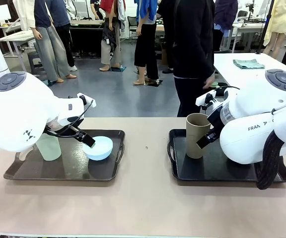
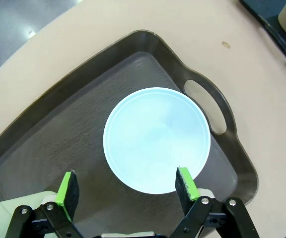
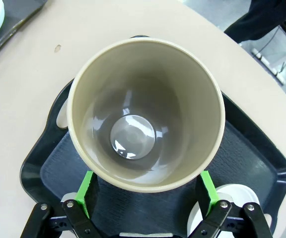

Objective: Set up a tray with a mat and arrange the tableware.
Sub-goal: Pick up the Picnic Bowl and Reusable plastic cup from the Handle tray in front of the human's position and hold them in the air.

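Note:
On the left tray (image 1: 29,173) stand a pale green cup (image 1: 48,147) and a light blue bowl (image 1: 98,148). My left gripper (image 1: 82,137) hovers open at the bowl's left rim. In the left wrist view the light blue bowl (image 2: 157,139) rests on the dark mat (image 2: 63,144), with the green pads (image 2: 186,182) of the left gripper (image 2: 128,187) spread at its near edge. The brown-tan cup (image 1: 197,135) stands upright on the right tray (image 1: 182,173). My right gripper (image 3: 147,192) is open, its pads either side of the brown-tan cup (image 3: 145,124). A white bowl (image 3: 235,196) sits beside it, partly hidden.
A person in black (image 1: 192,49) stands at the far side of the table. Bare beige tabletop (image 1: 145,163) lies between the two trays. Each tray has handle cut-outs (image 2: 205,106) at its ends. A white table (image 1: 242,74) with a folded green cloth stands behind.

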You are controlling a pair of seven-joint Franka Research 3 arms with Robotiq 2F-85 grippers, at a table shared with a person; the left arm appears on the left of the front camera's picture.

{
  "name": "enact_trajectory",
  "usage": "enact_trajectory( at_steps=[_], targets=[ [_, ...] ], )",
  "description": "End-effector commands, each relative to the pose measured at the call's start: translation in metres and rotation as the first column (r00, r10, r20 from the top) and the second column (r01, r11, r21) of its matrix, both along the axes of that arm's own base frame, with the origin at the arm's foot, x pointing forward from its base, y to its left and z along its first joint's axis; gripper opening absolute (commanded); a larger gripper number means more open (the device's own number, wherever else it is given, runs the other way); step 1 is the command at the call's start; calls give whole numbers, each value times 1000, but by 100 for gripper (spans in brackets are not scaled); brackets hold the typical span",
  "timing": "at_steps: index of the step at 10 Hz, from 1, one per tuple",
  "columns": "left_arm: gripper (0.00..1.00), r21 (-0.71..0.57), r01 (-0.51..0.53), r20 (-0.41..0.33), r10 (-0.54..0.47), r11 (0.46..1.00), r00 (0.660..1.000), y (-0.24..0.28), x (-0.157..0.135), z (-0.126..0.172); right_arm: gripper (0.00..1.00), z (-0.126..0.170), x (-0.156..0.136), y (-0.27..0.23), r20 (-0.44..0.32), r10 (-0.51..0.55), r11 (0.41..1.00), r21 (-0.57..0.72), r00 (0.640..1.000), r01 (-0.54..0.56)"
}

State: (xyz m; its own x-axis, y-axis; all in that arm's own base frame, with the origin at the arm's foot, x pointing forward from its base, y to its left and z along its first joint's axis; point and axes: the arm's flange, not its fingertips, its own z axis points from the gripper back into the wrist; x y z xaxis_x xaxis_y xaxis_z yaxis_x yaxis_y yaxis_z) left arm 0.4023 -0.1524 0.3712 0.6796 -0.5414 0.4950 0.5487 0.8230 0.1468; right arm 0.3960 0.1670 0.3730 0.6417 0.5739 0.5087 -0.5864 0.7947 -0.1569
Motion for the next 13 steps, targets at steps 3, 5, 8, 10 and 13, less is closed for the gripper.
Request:
enact_trajectory(
  at_steps=[3,5,8,10,13],
  targets=[
    [100,-2,-4,-1,4,1000,1000,2,1,0,100,0,0,0,0,0,1000,0,1000,0],
    [100,0,0,0,0,1000,1000,0,0,0,100,13,-8,-2,-36,-35,999,-32,999,34],
    [100,-46,5,-116,-11,999,993,49,-71,55,100,59,-91,-64,-128,-227,969,-131,965,211],
    [100,-80,-103,-227,82,991,970,89,-136,83,100,59,-169,-113,-234,-351,935,-133,907,328],
    [100,-75,-73,-230,54,995,972,61,-70,113,100,116,-85,-92,-244,-337,940,-149,909,308]
  ],
)
